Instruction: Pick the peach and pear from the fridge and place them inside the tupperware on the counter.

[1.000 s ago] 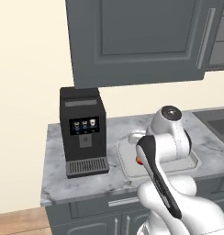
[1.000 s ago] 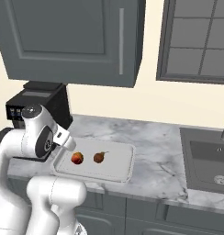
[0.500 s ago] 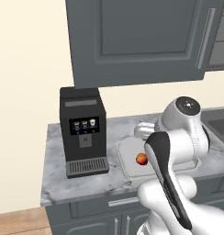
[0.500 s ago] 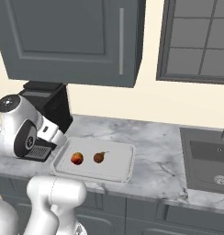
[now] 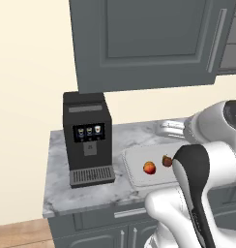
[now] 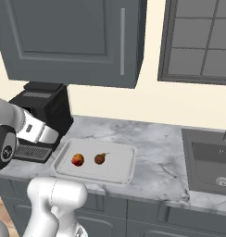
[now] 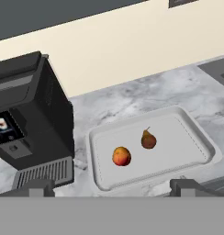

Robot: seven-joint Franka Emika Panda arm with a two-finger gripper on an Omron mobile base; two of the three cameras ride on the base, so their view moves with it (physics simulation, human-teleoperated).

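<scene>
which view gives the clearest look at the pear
The hand view: the pear sits unobstructed in the tupperware, stem up, beside the peach. The right base view also shows it whole but smaller. In the left base view it is partly hidden behind the robot's arm.

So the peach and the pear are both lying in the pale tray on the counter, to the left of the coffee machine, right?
Not quite. The peach and the pear do lie in the pale tray on the counter, but the tray is to the right of the coffee machine, not its left. The right base view shows this plainly.
</scene>
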